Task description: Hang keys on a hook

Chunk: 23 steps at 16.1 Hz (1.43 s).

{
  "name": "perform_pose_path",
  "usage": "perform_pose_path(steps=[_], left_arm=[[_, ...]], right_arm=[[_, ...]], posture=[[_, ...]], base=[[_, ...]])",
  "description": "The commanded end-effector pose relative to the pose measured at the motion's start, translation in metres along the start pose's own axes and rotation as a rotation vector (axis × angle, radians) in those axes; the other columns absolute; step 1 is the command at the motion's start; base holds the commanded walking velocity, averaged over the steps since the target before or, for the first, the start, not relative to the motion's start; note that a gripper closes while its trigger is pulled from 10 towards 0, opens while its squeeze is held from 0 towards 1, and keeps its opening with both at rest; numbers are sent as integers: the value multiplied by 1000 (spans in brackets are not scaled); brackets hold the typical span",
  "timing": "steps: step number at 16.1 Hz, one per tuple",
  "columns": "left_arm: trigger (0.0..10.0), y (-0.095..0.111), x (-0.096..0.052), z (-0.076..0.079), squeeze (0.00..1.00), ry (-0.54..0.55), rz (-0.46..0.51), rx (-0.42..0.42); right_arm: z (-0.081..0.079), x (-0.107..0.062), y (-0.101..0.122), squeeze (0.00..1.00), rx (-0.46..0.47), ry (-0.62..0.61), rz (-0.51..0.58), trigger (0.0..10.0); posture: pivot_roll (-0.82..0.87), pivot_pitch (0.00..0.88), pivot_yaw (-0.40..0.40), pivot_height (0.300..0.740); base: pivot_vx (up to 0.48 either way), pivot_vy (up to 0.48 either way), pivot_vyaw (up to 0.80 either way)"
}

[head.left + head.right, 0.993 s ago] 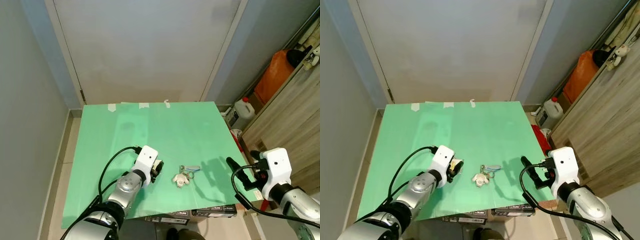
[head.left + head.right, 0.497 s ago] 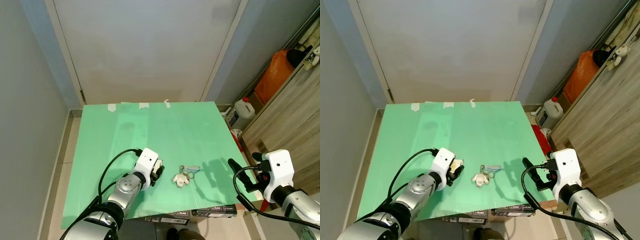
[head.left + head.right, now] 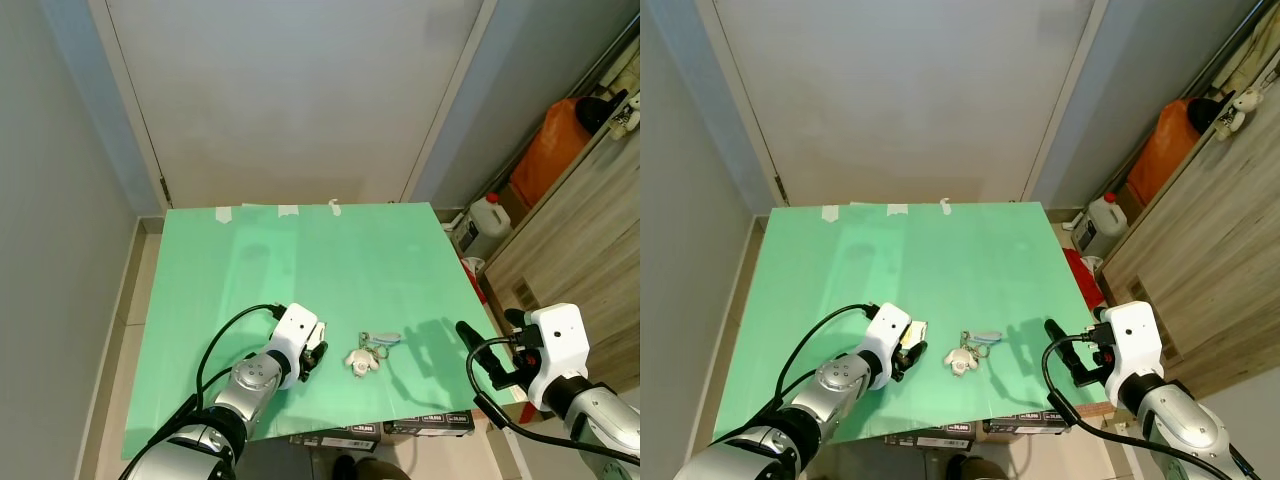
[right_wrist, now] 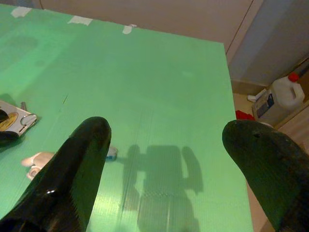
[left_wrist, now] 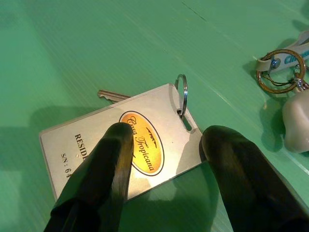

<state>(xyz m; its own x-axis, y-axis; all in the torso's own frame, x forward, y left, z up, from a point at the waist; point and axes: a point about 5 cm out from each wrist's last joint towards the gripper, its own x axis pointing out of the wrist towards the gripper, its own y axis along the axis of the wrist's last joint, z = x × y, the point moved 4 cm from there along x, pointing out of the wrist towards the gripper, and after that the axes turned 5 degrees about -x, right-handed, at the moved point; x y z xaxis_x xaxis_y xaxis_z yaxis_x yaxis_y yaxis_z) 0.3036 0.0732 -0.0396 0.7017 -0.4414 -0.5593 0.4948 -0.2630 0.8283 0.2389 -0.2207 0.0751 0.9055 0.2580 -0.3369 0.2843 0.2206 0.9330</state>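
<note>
Where legible, "Casa Tropicana" key card (image 5: 130, 140)

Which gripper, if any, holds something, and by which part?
Neither: the left gripper is open over the silver key card on the green table; the right gripper is open.

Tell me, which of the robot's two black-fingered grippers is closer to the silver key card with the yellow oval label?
Left. The left gripper hangs right over the silver key card, fingers open astride it. The right gripper hovers open near the green table's right edge, far off.
</note>
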Motion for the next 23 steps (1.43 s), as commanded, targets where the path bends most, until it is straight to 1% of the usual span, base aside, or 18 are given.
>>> perform_pose_path(steps=[1,6,7,8,9,10,11,13,14,17,20,21,23], left_arm=[[10000,-5,0,4,0,-17,-28,-3],[10000,-4,1,3,0,-15,-31,2],[0,-10,-2,0,0,-41,-67,6],[0,-10,-2,0,0,-41,-67,6],[0,-16,-3,1,0,-58,-93,1],[0,-18,-4,2,0,-66,-102,-1],[0,-18,-4,1,0,-56,-104,-2],[0,-13,-2,5,0,-67,-68,-48],[0,-13,-2,7,0,-76,-63,-53],[0,-16,-3,11,0,-96,-69,-58],[0,-18,-3,12,0,-106,-69,-42],[0,-15,-3,12,0,-113,-58,-44],[0,14,-2,1,0,-85,97,-139]], right_arm=[[3,-4,0,0,1,-13,-7,10000],[4,-4,0,0,0,-15,-8,10000],[4,-4,1,0,-1,-16,-9,10000],[4,-4,1,0,-1,-16,-9,10000],[5,-5,1,0,-2,-14,-11,10000],[5,-5,0,0,-2,-12,-13,10000],[4,-3,0,0,-1,-10,-13,10000],[2,0,2,0,5,-6,-8,10000],[2,0,2,0,7,-4,-7,10000],[-1,1,1,0,13,10,-6,10000],[-5,0,-3,0,18,53,-31,10000],[-6,0,-5,0,18,68,-38,10000],[-13,9,-7,0,32,99,-38,10000]], posture=[[-252,108,-96,740],[-255,109,-96,740],[-257,108,-95,740],[-257,108,-95,740],[-255,112,-99,740],[-252,111,-102,740],[-251,111,-102,740],[-239,108,-101,740],[-236,110,-100,740],[-234,113,-102,740],[-231,112,-106,740],[-218,105,-102,740],[-174,79,-87,740]], base=[[0,0,0],[0,0,0],[0,0,0],[0,0,0],[0,0,0],[0,0,0],[0,0,0],[0,0,0],[0,0,0],[0,0,0],[0,0,0],[0,0,0],[0,0,0]])
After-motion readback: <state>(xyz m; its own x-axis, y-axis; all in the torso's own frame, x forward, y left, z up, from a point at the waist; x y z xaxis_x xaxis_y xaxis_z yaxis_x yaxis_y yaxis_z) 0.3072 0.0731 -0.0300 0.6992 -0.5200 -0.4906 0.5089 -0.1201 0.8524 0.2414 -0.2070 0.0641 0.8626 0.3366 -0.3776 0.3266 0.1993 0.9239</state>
